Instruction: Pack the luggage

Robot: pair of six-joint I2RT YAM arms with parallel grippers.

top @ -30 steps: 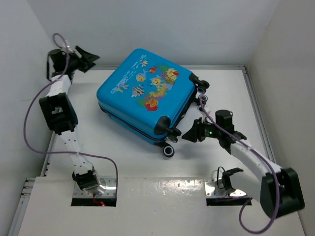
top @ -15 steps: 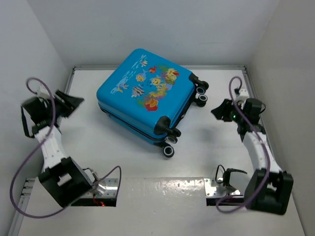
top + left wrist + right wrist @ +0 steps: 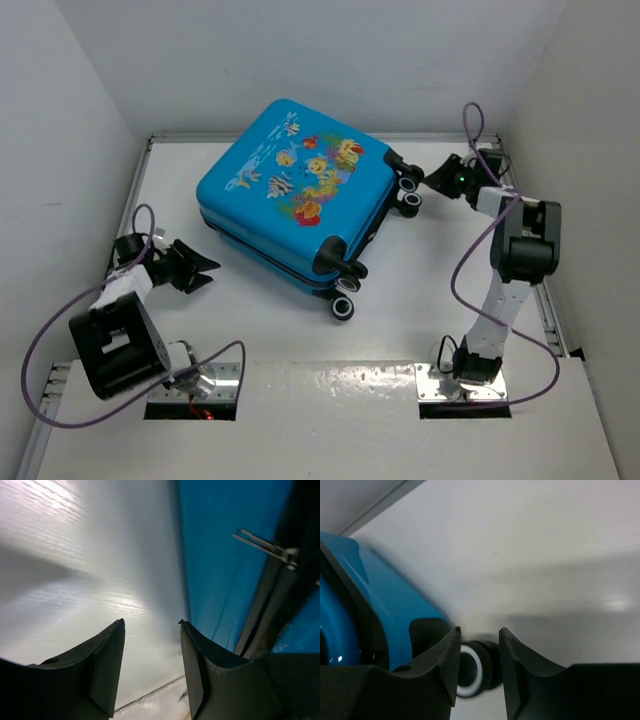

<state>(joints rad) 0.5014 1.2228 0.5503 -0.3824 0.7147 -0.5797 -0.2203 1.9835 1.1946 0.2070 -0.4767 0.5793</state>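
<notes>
Top external view: the luggage [image 3: 290, 195] lies shut at centre-top of the frame. At lower left, the left gripper [image 3: 203, 270] gapes empty near it. At upper right, the right gripper [image 3: 432, 178] is parted and empty, seemingly just short of a wheel [image 3: 476, 667].

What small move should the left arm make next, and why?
Probably ease the left gripper forward toward the zipper pull. The suitcase lies closed, the jaws stand open and empty, and the pull sits off to one side of them in the wrist view.
</notes>
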